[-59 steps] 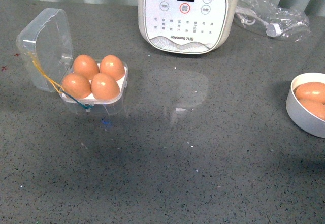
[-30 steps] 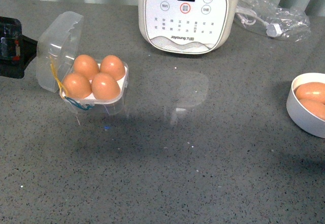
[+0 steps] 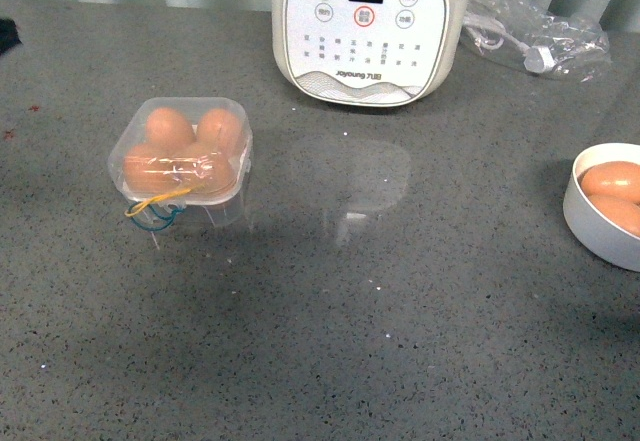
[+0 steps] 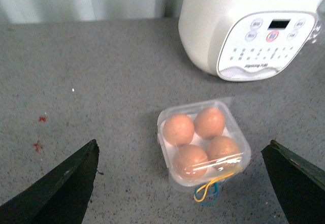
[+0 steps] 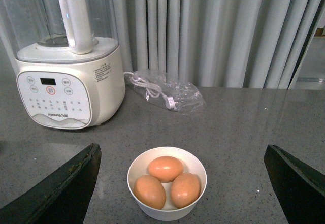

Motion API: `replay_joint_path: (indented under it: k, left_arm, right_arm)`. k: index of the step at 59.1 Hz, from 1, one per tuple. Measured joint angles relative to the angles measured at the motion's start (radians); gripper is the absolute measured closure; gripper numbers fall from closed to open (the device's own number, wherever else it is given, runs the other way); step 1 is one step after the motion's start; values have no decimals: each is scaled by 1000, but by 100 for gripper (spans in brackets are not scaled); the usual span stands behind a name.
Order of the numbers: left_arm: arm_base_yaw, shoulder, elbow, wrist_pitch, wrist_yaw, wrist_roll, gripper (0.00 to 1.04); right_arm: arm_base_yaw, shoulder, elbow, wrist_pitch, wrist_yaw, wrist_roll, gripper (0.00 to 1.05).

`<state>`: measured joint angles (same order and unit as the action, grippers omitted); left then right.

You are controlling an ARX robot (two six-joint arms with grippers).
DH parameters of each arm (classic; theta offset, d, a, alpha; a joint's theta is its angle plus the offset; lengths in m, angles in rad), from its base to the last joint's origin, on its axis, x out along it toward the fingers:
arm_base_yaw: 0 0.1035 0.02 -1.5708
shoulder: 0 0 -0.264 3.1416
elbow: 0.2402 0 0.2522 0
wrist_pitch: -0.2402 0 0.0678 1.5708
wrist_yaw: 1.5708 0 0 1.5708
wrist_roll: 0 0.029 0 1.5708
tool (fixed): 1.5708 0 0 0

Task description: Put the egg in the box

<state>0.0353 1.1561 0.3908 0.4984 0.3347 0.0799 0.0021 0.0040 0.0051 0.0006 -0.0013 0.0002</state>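
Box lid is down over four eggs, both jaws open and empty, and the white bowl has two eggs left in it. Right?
One detail is off: the white bowl holds three eggs, not two, as the right wrist view shows. The rest stands: the box has its lid down over four eggs, and the left gripper and right gripper are open and empty.

Both hands show just dark, wedge-shaped fingers (image 4: 61, 188), matte black or maybe very dark green, no markings.
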Motion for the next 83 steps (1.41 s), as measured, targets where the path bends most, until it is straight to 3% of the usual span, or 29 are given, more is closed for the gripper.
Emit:
replay_joint_path:
  k: [3,8,10,33,43,83]
  left_arm:
    - [-1,-4,-3,9,-13,-4,7]
    - [-30,28,-109,303,-264,-47,24]
    - [-32,13,-153,383,-320,-59,33]
    - [-33,-245,-294,309,-335,-81,102]
    - [-34,-292,-356,319,-336,-82,101]
    - [-34,-729,-363,-70,-336,-82,101]
  right_arm:
    - [0,0,0,0,0,0,7]
    - [0,0,0,0,0,0,7]
    - [0,0,0,0,0,0,7]
    - [0,0,0,0,0,0,7]
    - [0,0,0,0,0,0,7]
    - [0,0,0,0,0,0,7]
